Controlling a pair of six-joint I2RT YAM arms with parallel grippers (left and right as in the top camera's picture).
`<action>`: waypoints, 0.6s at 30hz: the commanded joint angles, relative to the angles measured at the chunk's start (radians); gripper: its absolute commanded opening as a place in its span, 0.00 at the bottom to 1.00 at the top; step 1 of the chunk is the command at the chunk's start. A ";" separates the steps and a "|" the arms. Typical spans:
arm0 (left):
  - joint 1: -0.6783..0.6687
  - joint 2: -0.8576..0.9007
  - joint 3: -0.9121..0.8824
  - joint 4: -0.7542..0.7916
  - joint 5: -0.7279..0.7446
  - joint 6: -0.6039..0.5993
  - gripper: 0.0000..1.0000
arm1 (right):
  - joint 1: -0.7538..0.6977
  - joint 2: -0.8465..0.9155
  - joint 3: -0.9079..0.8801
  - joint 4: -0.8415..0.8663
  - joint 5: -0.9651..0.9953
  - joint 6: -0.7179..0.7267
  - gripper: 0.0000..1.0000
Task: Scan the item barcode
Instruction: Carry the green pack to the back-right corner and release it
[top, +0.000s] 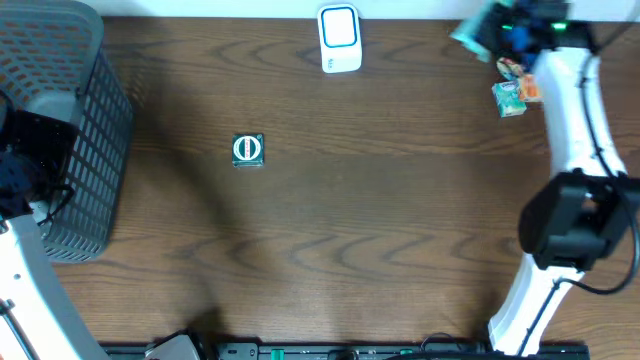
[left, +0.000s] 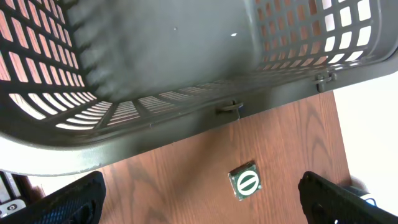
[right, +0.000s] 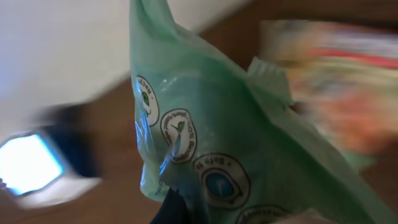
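My right gripper (top: 497, 30) is at the table's far right corner, shut on a pale green plastic packet (top: 466, 37). That packet (right: 249, 143), printed with round badges, fills the right wrist view, and one dark fingertip (right: 171, 208) shows at its lower edge. The white barcode scanner (top: 339, 38) with a blue screen stands at the far edge, left of the packet, and shows blurred (right: 31, 165) in the right wrist view. My left gripper (left: 202, 211) hangs open above the basket with nothing between its fingers.
A grey mesh basket (top: 85, 130) stands at the left edge, its wall (left: 155, 118) below my left fingers. A small green square item (top: 248, 149) lies mid-table, also visible (left: 245, 181) between the left fingers. Colourful packets (top: 515, 92) lie near the right arm.
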 joint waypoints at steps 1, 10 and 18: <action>0.004 0.000 0.003 -0.002 -0.006 -0.002 0.98 | -0.064 0.015 -0.006 -0.074 0.203 -0.093 0.02; 0.004 0.000 0.003 -0.002 -0.006 -0.002 0.98 | -0.180 0.015 -0.059 -0.146 0.206 -0.126 0.31; 0.004 0.000 0.003 -0.002 -0.006 -0.002 0.98 | -0.182 0.010 -0.066 -0.204 0.159 -0.126 0.60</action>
